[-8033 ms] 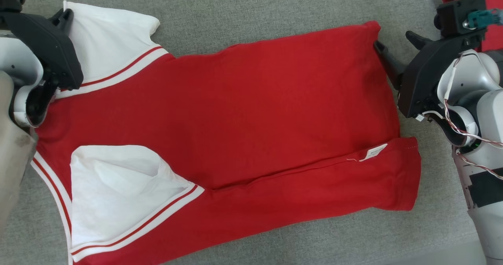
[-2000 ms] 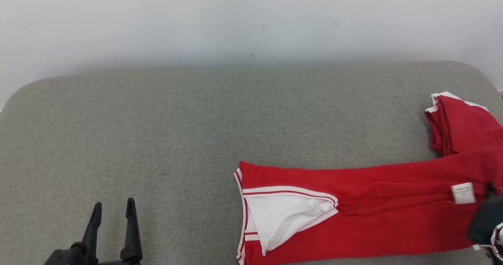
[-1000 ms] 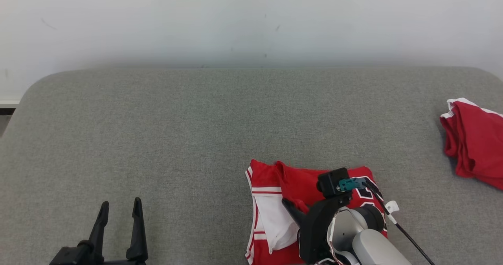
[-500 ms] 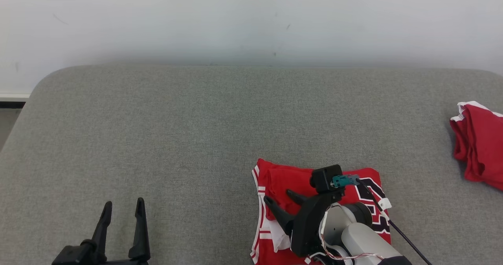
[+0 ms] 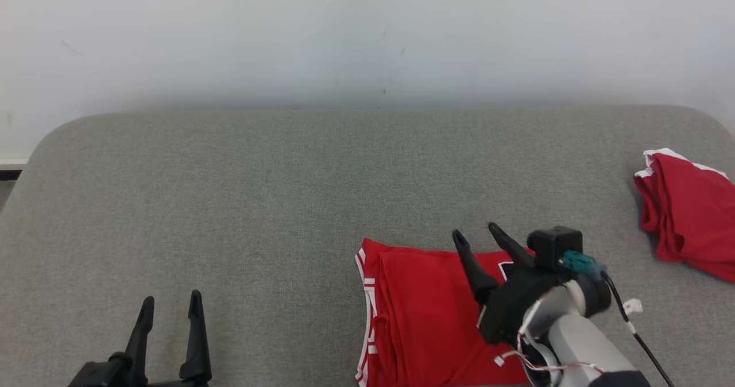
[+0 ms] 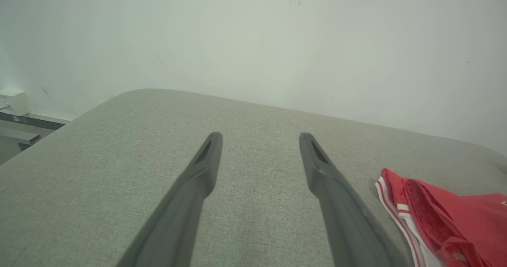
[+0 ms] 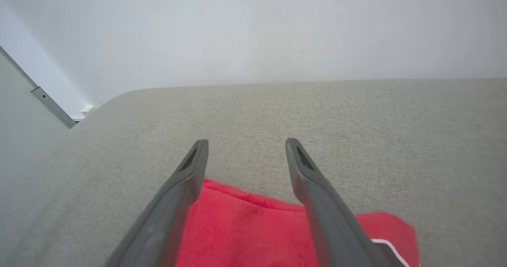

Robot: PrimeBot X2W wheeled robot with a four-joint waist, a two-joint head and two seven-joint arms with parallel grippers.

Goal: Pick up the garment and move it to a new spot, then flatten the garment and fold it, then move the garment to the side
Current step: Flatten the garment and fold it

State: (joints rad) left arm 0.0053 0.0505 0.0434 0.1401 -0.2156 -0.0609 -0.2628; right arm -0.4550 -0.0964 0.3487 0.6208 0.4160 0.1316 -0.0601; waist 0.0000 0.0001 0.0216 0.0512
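Fold seemingly done, the right gripper (image 5: 475, 231) hovered over the garment (image 5: 425, 312), fingers apart and empty, poised to regrasp it; the left gripper (image 5: 172, 296) idled, likewise apart.

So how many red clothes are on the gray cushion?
2. One folded red shirt lies near the front edge, right of middle; another red garment sits bunched at the far right. More may lie outside the picture.

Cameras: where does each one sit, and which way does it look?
Head: up high, looking forward and down at grey cushion, folded red shirt, wall; left pincer and right pincer show.
Left wrist: behind its own two fingers, facing across the cushion.
Right wrist: behind its fingers, over the shirt.
All three share the shirt.
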